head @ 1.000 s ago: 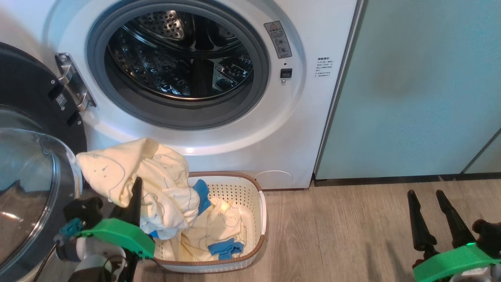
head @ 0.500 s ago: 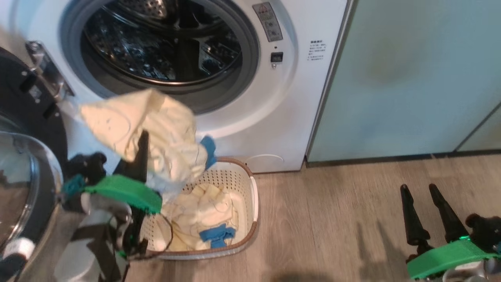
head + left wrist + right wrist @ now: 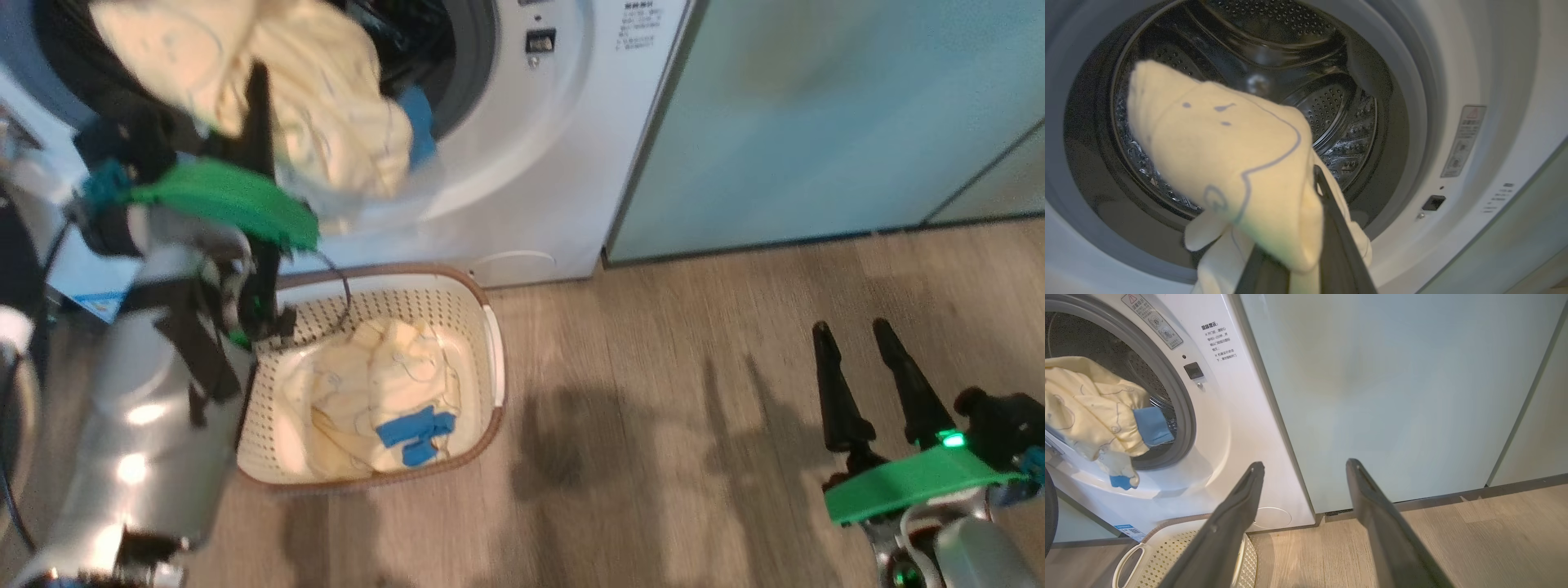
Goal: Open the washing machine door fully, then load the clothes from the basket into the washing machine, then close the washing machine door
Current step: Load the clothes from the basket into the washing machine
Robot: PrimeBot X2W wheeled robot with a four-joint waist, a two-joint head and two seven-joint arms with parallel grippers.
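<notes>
Down in the lower right of the head view: right claw (image 3: pixel 851 325), fingers spread wide, nothing between them, hanging over the wood floor (image 3: pixel 653 425). Over on the lower left, silver forearm (image 3: pixel 147 408) slanting up past the basket (image 3: pixel 424 306). Sitting on the floor just in front of the washing machine (image 3: pixel 531 180), that basket, with a heap of cream clothes (image 3: pixel 367 384) and a blue scrap (image 3: pixel 412 429) inside.

Up now to the upper left: left claw (image 3: pixel 258 90), pinched tight on a cream garment (image 3: pixel 326 122) printed with bear outlines, lifted well clear of the basket. Bunched and drooping to the right of the fingers, blue cuff (image 3: pixel 418 114) dangling at the edge. Held right at the mouth of the machine, in front of the grey gasket (image 3: pixel 1186 416). From the left wrist camera, draped over the fingers with the steel drum (image 3: pixel 1331 106) wide open behind.

Far right, pale green cabinet panel (image 3: pixel 816 106) beside the machine.
</notes>
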